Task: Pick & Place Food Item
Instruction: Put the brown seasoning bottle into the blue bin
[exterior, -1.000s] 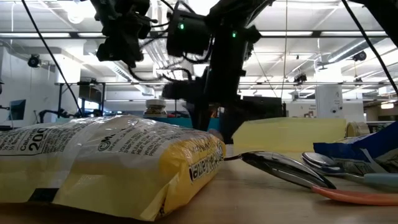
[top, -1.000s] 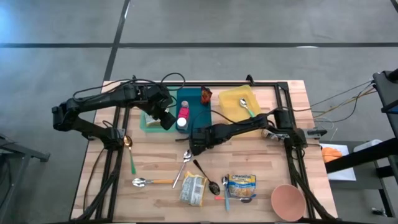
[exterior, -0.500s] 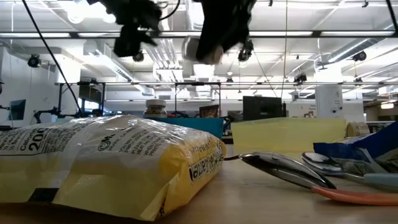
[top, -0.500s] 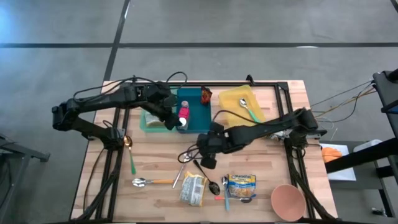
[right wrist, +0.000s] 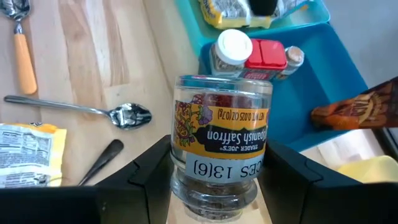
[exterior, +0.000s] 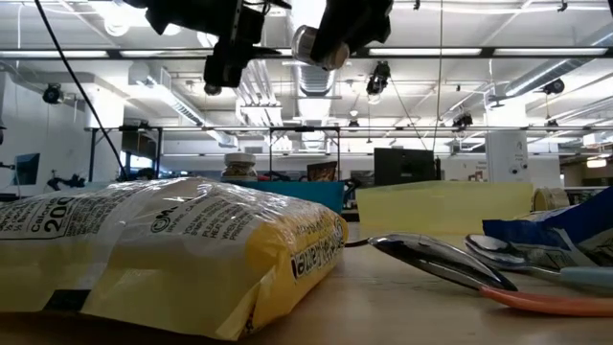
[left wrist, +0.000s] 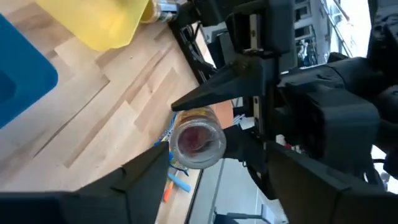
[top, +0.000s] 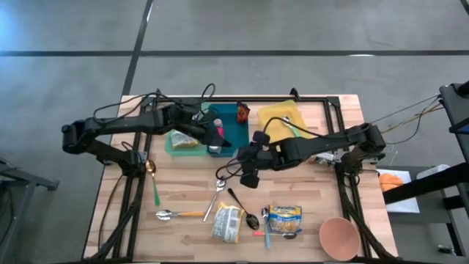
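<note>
A small glass jar (right wrist: 221, 127) with a yellow "Spanish Saffron" label hangs above the table's middle, with my right gripper (right wrist: 221, 180) shut on it; the high view shows that gripper (top: 249, 171) in front of the blue tray (top: 233, 132). The left wrist view looks at the jar's round end (left wrist: 198, 140). My left gripper (top: 213, 137) hovers over the blue tray's left part, open, with nothing between its fingers (left wrist: 146, 177). A white-capped bottle (right wrist: 233, 46) and a red-capped one (right wrist: 267, 55) are in that tray. My right gripper pinches the jar's two opposite glass sides (right wrist: 177, 177) between its two fingers, at the end nearer the wrist. The jar reaches forward out of the fingers, along them, slanting down. It is lifted clear of the table (exterior: 321, 43).
A green tray (top: 179, 141) with a food bag sits left of the blue one, a yellow tray (top: 272, 117) with a spoon to its right. Several spoons, a yellow bag (top: 227, 222), a blue-and-yellow packet (top: 284, 215) and a pink bowl (top: 338, 236) lie on the near half.
My right gripper has risen from the table with the jar, which is now lifted clear, and has rolled about its own line. My left gripper has turned and shifted a little toward the right over the blue tray.
</note>
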Motion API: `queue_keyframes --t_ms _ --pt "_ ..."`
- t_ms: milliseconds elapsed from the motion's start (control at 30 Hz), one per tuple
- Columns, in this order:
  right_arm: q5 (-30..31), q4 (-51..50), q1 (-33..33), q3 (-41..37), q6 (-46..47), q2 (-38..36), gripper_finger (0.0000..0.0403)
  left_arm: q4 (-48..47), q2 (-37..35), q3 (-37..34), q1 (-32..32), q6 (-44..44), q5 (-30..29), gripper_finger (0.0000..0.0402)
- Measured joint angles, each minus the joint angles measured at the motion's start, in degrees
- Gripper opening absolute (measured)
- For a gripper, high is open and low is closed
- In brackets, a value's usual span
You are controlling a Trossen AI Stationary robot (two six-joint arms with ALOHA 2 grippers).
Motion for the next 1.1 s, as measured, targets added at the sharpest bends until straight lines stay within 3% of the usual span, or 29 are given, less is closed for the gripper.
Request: queue_keyframes --t_ms 300,1100 --pt "0.04 1.75 -1.51 0.0 -3.02 -0.35 0.0184 6.32 3.21 0.11 -2.97 -4.03 -1.16 0.0347" --pt "-0.35 -1.1 -0.49 1.66 -2.95 -1.87 0.0184 6.96 4.92 0.17 -3.53 -4.19 -2.96 0.0351"
